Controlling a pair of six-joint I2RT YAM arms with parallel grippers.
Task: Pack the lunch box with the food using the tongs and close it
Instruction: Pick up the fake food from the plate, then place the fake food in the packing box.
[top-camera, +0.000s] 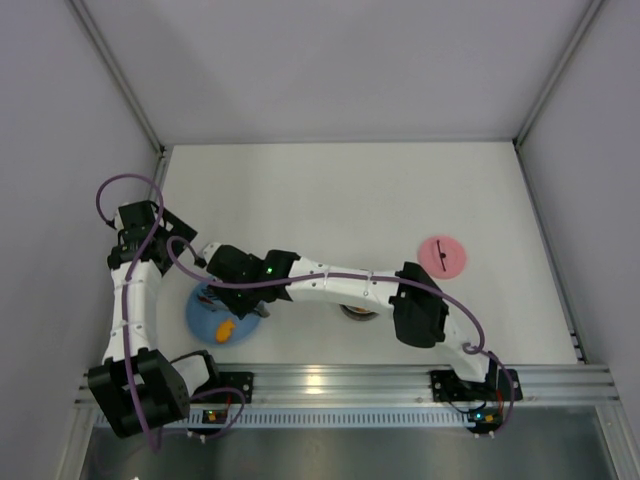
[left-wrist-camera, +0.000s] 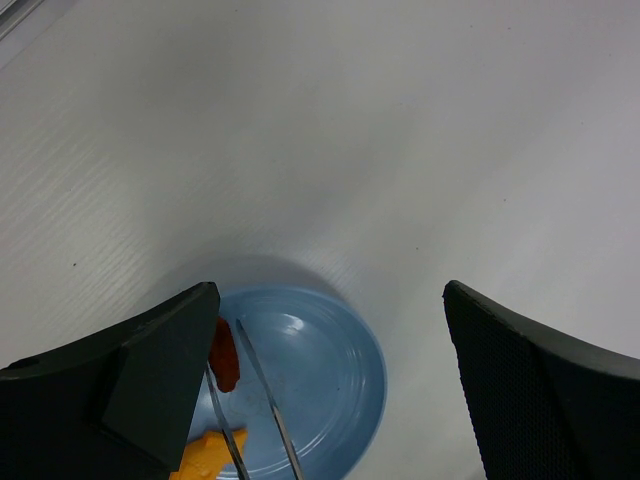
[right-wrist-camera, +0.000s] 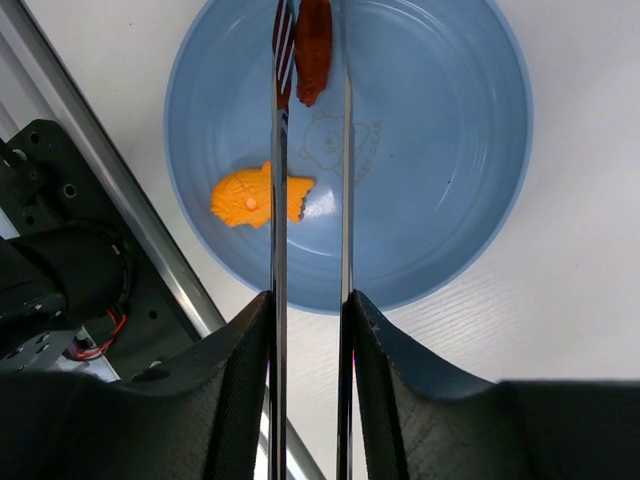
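Plate (right-wrist-camera: 440, 150): blue, round, shallow, flat on the desk, near-left, close to the rail.
Print (right-wrist-camera: 318, 135): faint bear outline at the plate's centre.
Desk (top-camera: 330, 190): white.
Rail (top-camera: 350, 378): silver, along the near edge.

On table (top-camera: 350, 190): blue plate (top-camera: 200, 319) bearing orange piece (top-camera: 226, 328), right arm (top-camera: 330, 282) stretched over it; pink lid (top-camera: 441, 254) well apart, rightward.

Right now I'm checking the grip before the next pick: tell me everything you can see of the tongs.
The tongs are two slender silver metal arms, held nearly parallel between the fingers of the right pincer, which presses them from outside. They reach over the blue plate, one arm crossing the orange piece, the tips flanking the dark red piece.
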